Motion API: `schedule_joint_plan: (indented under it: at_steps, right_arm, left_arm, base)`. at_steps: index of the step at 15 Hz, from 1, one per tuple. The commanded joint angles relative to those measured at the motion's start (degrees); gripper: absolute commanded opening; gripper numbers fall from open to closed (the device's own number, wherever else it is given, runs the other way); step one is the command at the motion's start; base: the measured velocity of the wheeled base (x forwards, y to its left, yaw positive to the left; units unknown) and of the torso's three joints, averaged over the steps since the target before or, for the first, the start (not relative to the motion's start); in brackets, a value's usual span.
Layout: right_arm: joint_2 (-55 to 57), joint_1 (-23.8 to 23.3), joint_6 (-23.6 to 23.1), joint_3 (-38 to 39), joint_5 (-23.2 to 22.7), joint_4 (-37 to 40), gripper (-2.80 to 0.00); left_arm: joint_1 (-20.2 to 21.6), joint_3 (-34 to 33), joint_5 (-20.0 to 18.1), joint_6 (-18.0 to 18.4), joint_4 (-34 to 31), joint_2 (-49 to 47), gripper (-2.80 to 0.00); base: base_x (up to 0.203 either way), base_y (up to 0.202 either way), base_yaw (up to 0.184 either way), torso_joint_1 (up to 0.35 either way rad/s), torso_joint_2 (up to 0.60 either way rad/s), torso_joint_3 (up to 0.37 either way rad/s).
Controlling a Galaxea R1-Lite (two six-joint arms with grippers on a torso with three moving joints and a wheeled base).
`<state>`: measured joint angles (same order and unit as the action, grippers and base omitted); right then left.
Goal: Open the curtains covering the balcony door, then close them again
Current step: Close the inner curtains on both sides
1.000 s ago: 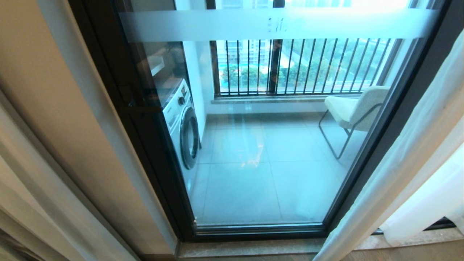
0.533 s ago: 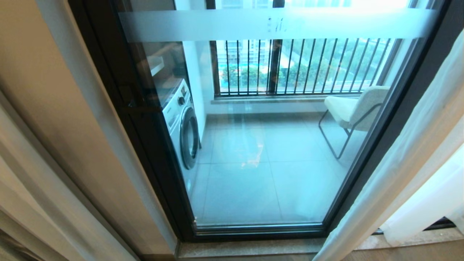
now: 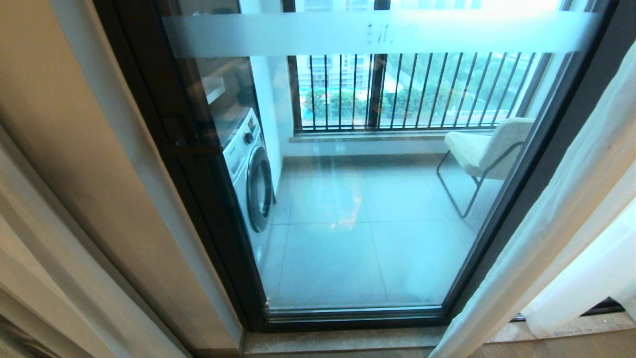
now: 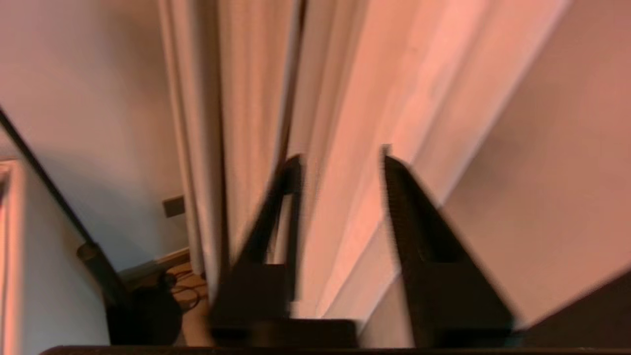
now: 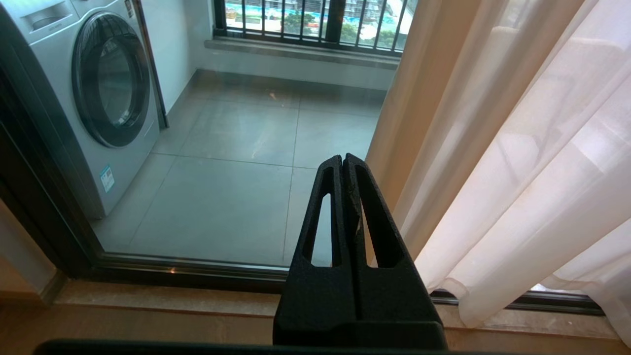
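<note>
The balcony door (image 3: 357,223), glass in a dark frame with a frosted band (image 3: 372,32), stands uncovered. The sheer white curtains (image 3: 571,199) are gathered at its right side, also seen in the right wrist view (image 5: 542,172). Neither gripper shows in the head view. My left gripper (image 4: 340,158) is open, pointing at pale hanging fabric folds (image 4: 246,98) off to the door's left. Whether the fabric touches its fingers I cannot tell. My right gripper (image 5: 342,158) is shut on nothing and hangs low before the door's bottom rail, left of the curtain hem.
Beige drapes (image 3: 74,149) hang left of the door frame, and another (image 5: 424,98) beside the right curtain. Behind the glass are a washing machine (image 3: 251,174), a chair (image 3: 489,149) and a black railing (image 3: 407,89). A stone sill (image 3: 348,340) runs below the door.
</note>
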<state>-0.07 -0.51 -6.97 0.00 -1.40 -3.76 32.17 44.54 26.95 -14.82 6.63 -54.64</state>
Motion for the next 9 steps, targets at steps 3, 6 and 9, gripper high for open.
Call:
schedule_joint_plan:
  at_steps: [3,6,9]
  right_arm:
    - [0.07,-0.02,-0.06,0.0,0.0,-0.02,-2.8]
    - [0.07,-0.02,-0.06,0.0,0.0,-0.02,-2.8]
    - [0.07,-0.02,-0.06,0.0,0.0,-0.02,-2.8]
  left_arm:
    - [3.57,2.39,-2.74,-2.83,0.05,-5.34,0.0]
    - [6.44,2.24,-7.83,-3.01,0.37,-8.57,0.0]
    - [8.28,2.42,-11.34,-3.04,6.05,-13.55,0.0]
  base:
    - [0.0,0.0,0.0,0.0,0.0,0.0]
    - [0.0,0.0,0.0,0.0,0.0,0.0]
    - [0.0,0.0,0.0,0.0,0.0,0.0]
